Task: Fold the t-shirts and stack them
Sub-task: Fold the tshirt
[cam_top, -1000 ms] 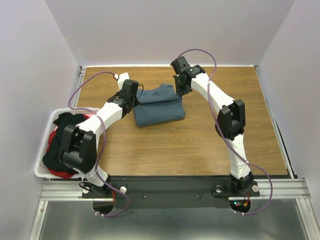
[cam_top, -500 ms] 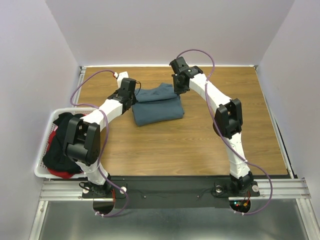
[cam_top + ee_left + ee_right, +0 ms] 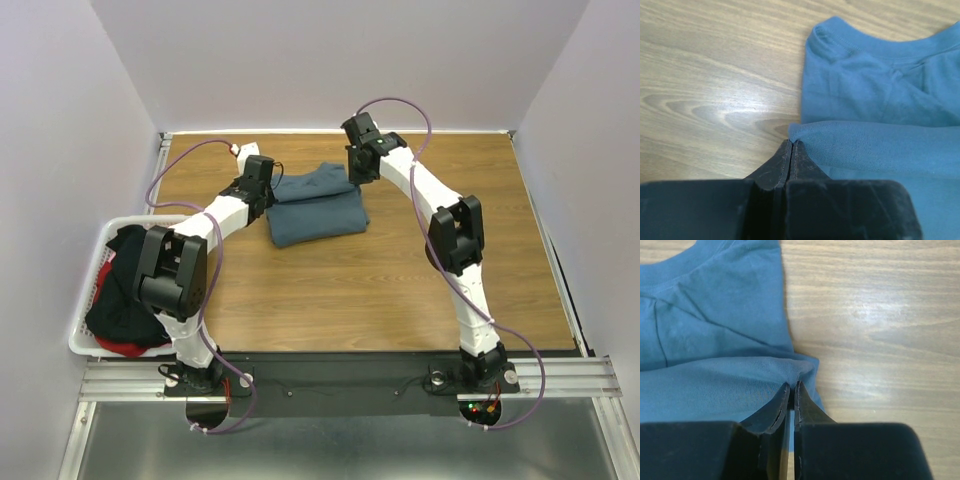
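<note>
At the far left, the basket (image 3: 82, 318) holds a black shirt (image 3: 125, 290) over a red shirt (image 3: 122, 348). My left gripper (image 3: 791, 146) is pinched tight on the left corner of the upper fold of the blue shirt (image 3: 318, 212). That shirt lies folded on the table (image 3: 400, 280), toward its far side. My right gripper (image 3: 791, 387) is clamped on that fold's right corner.

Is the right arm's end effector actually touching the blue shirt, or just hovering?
Touching. The right wrist view shows the right end effector closed on a puckered edge of the blue-grey t-shirt, with cloth pinched between its fingertips.
</note>
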